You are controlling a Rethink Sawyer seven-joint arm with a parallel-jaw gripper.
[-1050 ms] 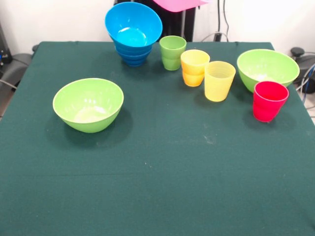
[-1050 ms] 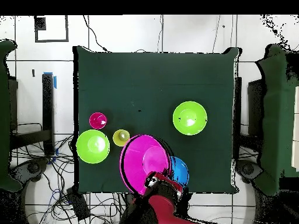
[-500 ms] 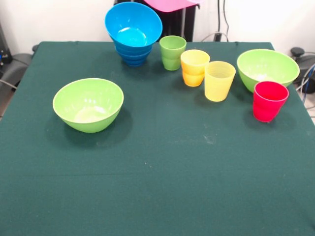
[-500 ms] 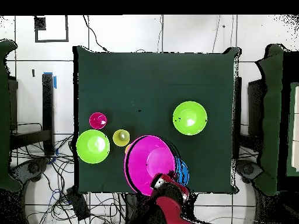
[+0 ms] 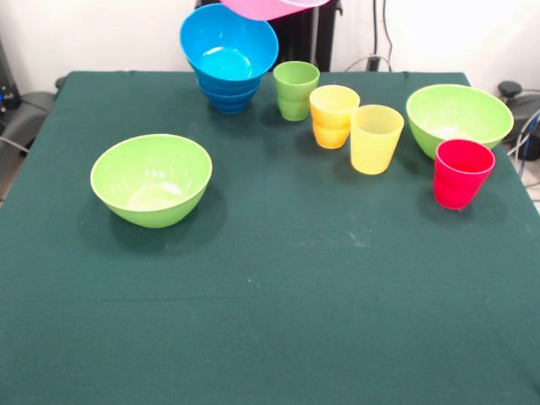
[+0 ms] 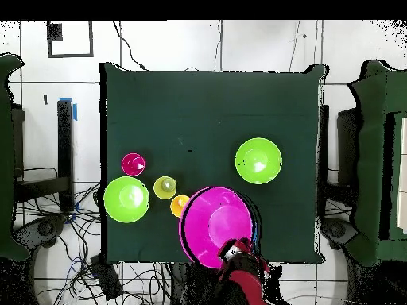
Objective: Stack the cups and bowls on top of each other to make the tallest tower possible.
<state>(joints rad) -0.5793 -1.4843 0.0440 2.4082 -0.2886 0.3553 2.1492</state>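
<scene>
The pink bowl (image 6: 216,226) hangs over the blue tower (image 5: 229,57) at the front view's upper left, hiding it overhead. The gripper (image 6: 236,254) holds the bowl's lower rim there; its grip cannot be made out. Green cup (image 5: 295,89), orange cup (image 5: 333,116), yellow cup (image 5: 375,137) stand right.

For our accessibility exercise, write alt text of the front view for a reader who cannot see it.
A large pink bowl hangs at the top edge above a stack of blue bowls on a dark green table. Green, orange and yellow cups stand in a row between two lime bowls, a red cup in front of the right one.
</scene>
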